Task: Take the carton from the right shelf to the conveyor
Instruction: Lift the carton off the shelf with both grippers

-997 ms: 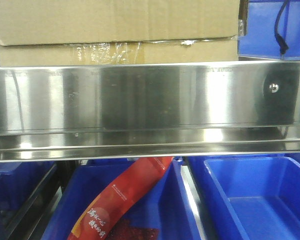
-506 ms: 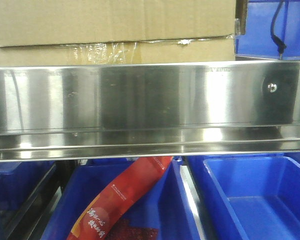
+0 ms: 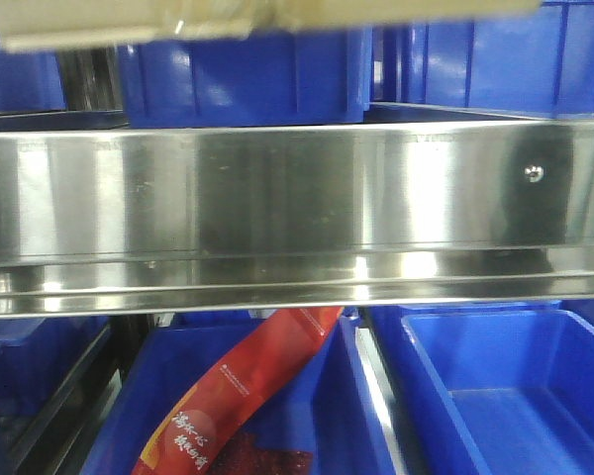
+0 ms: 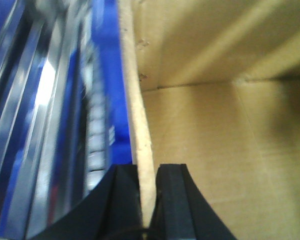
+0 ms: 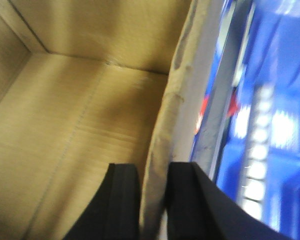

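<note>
Position of load: the large plain brown corrugated cardboard carton [image 3: 267, 18] shows only as a blurred strip at the top edge of the front view. It is above and apart from the wide polished stainless-steel front rail [image 3: 297, 198] of the right shelf. The conveyor is not in view.

Grip: the left pincer [image 4: 147, 172] is closed narrow on one upright side wall of the carton, with one black finger inside and one outside. The right pincer [image 5: 153, 170] is clamped the same way on the opposite wall. The open interior is visible beside both.

Risks:
- Each hold is on a single thin cardboard wall, which is creased at the right grip. The wall could buckle or tear under the carton's weight and drop the load.
- Uneven travel of the two arms would likely twist the carton or pull a wall out of one clamp.
- A low carry could catch the underside on the rail or on a bin rim.

Count:
- One carton and two pincers.
- One rail with one small screw [image 3: 534, 173].
- Blue plastic bins [image 3: 243, 79]: at least three on the upper level. The lower level has two clear ones and part of another at the left.
- One red printed packet [image 3: 243, 396], lying in a lower bin.
</note>
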Action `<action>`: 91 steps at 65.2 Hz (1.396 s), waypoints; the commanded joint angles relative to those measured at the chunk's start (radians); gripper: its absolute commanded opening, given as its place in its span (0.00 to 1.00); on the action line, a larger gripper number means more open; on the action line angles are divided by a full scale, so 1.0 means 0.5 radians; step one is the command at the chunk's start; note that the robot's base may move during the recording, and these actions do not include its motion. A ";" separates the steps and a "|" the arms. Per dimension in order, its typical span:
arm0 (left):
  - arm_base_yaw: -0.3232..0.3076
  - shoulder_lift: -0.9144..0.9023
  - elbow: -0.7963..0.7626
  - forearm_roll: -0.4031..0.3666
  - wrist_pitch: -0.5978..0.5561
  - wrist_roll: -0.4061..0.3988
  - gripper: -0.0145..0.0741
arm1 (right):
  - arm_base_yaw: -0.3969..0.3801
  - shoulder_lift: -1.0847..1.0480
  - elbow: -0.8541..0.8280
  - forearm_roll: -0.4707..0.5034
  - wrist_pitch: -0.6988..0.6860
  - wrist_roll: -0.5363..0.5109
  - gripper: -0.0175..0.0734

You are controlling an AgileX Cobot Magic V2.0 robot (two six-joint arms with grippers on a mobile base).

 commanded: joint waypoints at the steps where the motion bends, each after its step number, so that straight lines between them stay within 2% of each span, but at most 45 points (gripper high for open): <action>1: -0.094 -0.072 0.063 0.021 -0.042 -0.019 0.15 | 0.033 -0.139 0.043 0.065 -0.073 -0.007 0.12; 11: -0.238 -0.219 0.294 0.101 -0.042 -0.141 0.15 | 0.063 -0.368 0.348 0.048 -0.073 -0.007 0.12; 20: -0.342 -0.382 0.517 0.176 -0.042 -0.244 0.15 | 0.063 -0.591 0.756 0.048 -0.073 -0.007 0.12; 35: -0.455 -0.640 0.769 0.183 -0.042 -0.312 0.15 | 0.063 -0.865 1.254 0.101 -0.395 -0.007 0.12; 56: -0.455 -0.680 0.948 0.200 -0.042 -0.312 0.15 | 0.063 -0.844 1.268 0.119 -0.598 -0.007 0.12; 73: -0.455 -0.680 0.956 0.290 -0.042 -0.312 0.15 | 0.063 -0.845 1.268 0.119 -0.591 -0.007 0.12; 91: -0.455 -0.680 0.956 0.294 -0.042 -0.312 0.15 | 0.063 -0.845 1.268 0.121 -0.601 -0.007 0.12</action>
